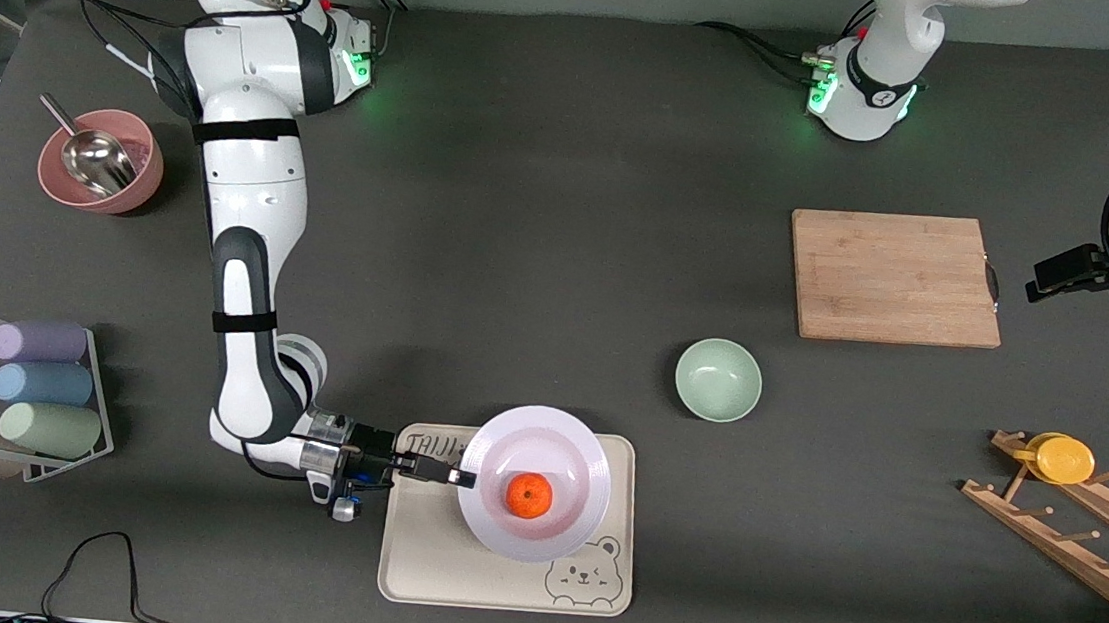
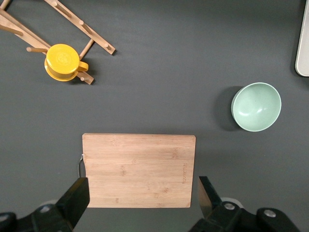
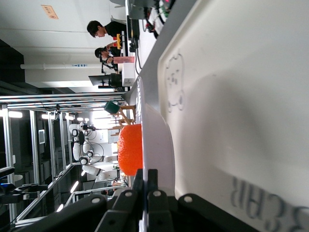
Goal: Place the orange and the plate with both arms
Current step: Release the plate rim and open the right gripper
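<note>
The pale lavender-white plate lies over the cream bear tray, and the orange sits in its middle. My right gripper is shut on the plate's rim at the side toward the right arm's end. In the right wrist view its jaws pinch the plate's rim, with the orange just past them and the tray beneath. I cannot tell whether the plate rests on the tray. My left gripper is open and empty, up in the air by the edge of the cutting board; it waits.
A mint-green bowl stands between the tray and the cutting board. A wooden rack holds a yellow cup. A pink bowl with a metal scoop and a wire rack of rolled cups stand at the right arm's end.
</note>
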Robot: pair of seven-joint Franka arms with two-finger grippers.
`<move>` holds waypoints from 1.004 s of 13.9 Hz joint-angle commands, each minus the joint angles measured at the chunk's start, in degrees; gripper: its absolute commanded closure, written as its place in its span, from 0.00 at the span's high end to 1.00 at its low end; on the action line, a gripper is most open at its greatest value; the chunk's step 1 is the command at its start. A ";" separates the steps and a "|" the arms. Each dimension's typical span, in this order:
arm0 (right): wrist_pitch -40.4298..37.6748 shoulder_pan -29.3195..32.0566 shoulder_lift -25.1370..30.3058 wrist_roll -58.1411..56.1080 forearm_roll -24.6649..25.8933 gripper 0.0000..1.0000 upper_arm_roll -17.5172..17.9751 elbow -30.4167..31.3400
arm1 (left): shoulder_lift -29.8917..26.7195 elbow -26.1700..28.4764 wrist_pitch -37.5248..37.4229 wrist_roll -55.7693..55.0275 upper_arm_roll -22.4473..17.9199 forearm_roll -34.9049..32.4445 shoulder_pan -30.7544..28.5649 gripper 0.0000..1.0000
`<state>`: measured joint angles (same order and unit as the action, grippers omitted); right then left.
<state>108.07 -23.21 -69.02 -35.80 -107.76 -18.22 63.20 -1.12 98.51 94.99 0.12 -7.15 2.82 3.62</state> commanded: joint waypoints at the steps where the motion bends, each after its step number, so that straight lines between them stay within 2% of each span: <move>1: -0.05 1.06 -1.82 -2.85 -1.23 0.00 0.73 -2.56 | -1.16 0.28 -1.65 0.23 0.11 0.61 -0.37 1.00; 8: 0.04 1.06 -2.61 -5.59 -1.23 0.00 0.73 -2.12 | -2.22 0.46 -3.76 0.40 0.03 0.26 -0.54 1.00; 9: 0.04 1.06 -2.61 -5.59 -1.23 0.04 0.73 -2.12 | -2.22 0.46 -3.76 0.32 0.03 0.26 -0.54 1.00; 10: 0.04 1.06 -2.61 -5.68 -1.23 0.18 0.73 -2.12 | -2.13 0.46 -3.68 0.31 0.03 0.26 -0.54 1.00; 12: 0.04 1.06 -2.61 -5.59 -1.14 0.31 0.73 -2.12 | -2.22 0.46 -3.68 0.31 0.03 0.26 -0.63 1.00; 14: 0.04 1.06 -2.52 -5.33 -1.14 0.52 0.73 -2.12 | -2.22 0.46 -3.68 0.40 -0.06 0.26 -0.80 1.00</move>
<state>108.08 -22.71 -70.51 -40.43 -107.89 -18.21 62.88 -2.15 98.47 92.04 0.13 -7.23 2.83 3.30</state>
